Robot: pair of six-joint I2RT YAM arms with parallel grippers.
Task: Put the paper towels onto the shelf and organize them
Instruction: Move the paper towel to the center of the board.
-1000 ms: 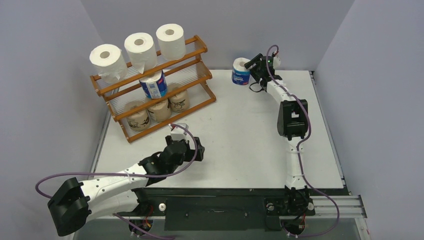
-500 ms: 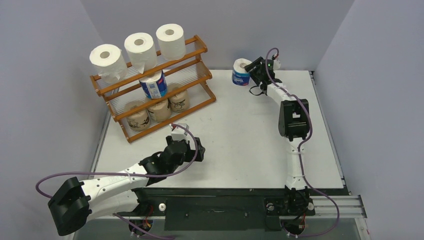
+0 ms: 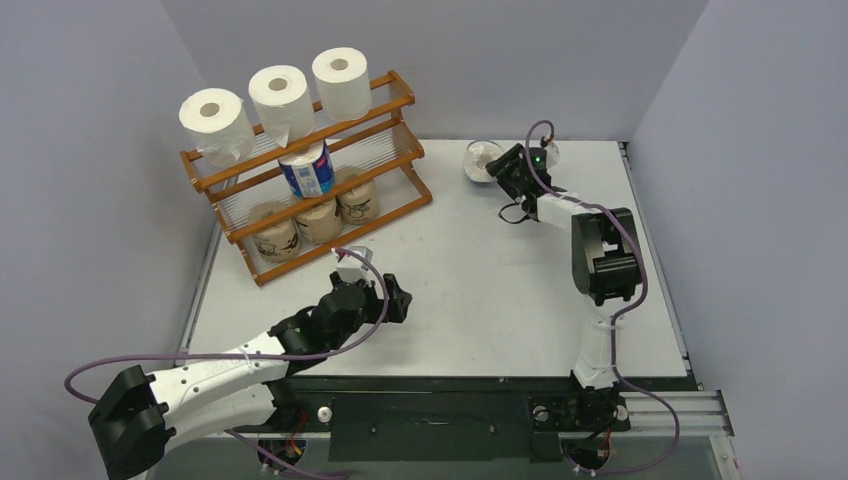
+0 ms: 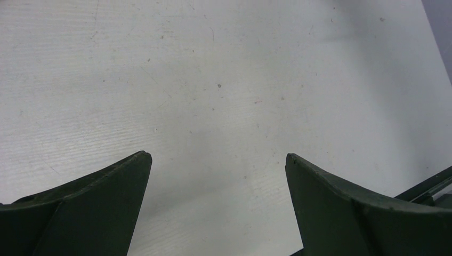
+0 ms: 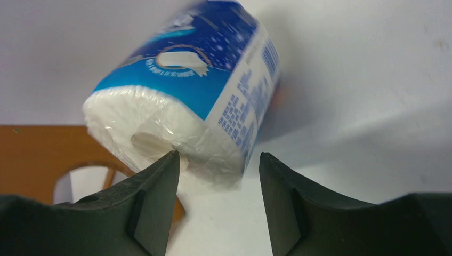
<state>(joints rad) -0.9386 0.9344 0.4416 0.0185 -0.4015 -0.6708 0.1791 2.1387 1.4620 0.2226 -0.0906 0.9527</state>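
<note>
The shelf stands at the back left, with three white paper towels on its top tier. One blue-and-white roll sits on the middle tier and three brown rolls on the bottom. Another blue-and-white roll lies tipped at the back of the table. My right gripper is open just short of it; its left fingertip touches the roll's end and nothing sits between the fingers. My left gripper hangs wide open over bare table.
Grey walls close in the table at the back and both sides. The shelf's side panel shows behind the tipped roll in the right wrist view. A rail runs along the table's near edge by the arm bases.
The loose blue-and-white roll has gone from upright to tipped and lower. My right gripper has moved nearly level towards the front of the table and its jaws have narrowed. The left arm has barely shifted.
</note>
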